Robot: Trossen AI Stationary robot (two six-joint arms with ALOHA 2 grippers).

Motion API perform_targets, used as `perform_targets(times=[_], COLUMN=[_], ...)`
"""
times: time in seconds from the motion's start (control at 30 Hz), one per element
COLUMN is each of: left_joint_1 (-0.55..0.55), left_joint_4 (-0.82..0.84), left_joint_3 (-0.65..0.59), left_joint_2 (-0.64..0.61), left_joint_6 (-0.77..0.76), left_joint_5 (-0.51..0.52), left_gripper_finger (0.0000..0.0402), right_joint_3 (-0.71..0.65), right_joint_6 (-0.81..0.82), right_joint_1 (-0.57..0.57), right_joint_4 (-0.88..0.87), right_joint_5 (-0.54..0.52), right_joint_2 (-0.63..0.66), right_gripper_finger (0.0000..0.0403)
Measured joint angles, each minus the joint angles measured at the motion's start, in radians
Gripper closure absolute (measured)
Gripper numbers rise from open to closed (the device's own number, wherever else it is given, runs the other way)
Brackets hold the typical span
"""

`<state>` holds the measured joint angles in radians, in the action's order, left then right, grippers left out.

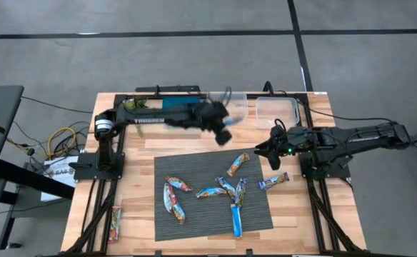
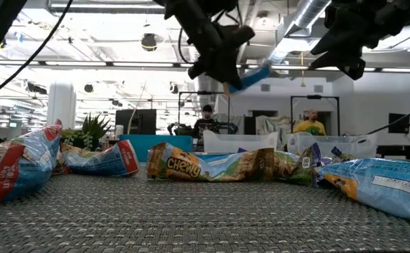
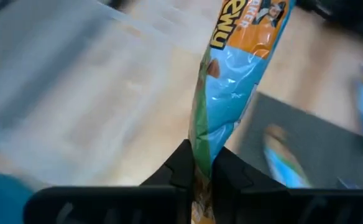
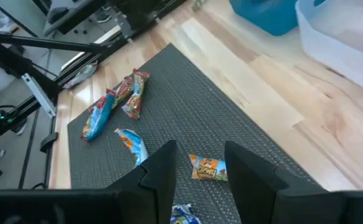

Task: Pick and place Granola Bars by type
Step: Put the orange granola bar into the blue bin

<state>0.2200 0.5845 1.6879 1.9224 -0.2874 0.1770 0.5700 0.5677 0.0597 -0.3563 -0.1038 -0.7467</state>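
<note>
Granola Bars [image 1: 205, 191] lie scattered on our dark ribbed mat [image 1: 194, 164] on the wooden counter [image 1: 137, 146], most near its middle and front; one more [image 1: 273, 182] sits just off the mat's right edge and another [image 1: 116, 220] lies on the counter's front left, well apart from the rest. We have our left hand [image 1: 223, 128] raised above the counter behind the mat, near the clear bin [image 1: 235, 108], with its fingers [image 3: 183, 167] pinched tight on one end of a blue-and-orange bar [image 3: 237, 81] that sticks out beyond them. Our right hand [image 1: 264, 151] hovers over the mat's back right corner, fingers [image 4: 160, 171] spread apart and holding nothing, an orange bar [image 4: 207, 168] on the mat below the gap. A second clear bin [image 1: 278, 111] stands beside the first
</note>
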Motion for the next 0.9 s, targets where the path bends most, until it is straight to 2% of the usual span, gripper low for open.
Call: perform_targets(times=[0.17,0.27,0.43,0.57,0.63,0.9], left_joint_1=[0.1,0.163,0.25,0.305,0.322,0.329], left_joint_4=[0.167,0.322,0.531,0.514,0.493,0.432], left_joint_3=[0.056,0.054,-0.014,-0.128,-0.176,-0.226], left_joint_2=[0.0,0.001,0.001,-0.008,-0.008,-0.014], left_joint_6=[-0.004,-0.016,-0.011,-0.009,-0.006,0.023], left_joint_5=[0.081,0.09,0.092,0.032,0.034,0.153], left_gripper_finger=[0.038,0.039,0.0384,0.0376,0.0377,0.0372], right_joint_3=[0.023,0.037,0.05,0.05,0.05,0.05], right_joint_6=[-0.05,-0.058,-0.098,-0.098,-0.098,-0.098], right_joint_1=[-0.026,-0.049,-0.084,-0.107,-0.114,-0.115], right_joint_4=[-0.003,-0.004,-0.023,-0.05,-0.056,-0.055], right_joint_5=[-0.001,-0.005,-0.006,-0.004,-0.003,0.0], right_joint_2=[0.0,0.0,0.0,0.0,0.0,0.0], right_gripper_finger=[0.0277,0.0277,0.0277,0.0277,0.0277,0.0277])
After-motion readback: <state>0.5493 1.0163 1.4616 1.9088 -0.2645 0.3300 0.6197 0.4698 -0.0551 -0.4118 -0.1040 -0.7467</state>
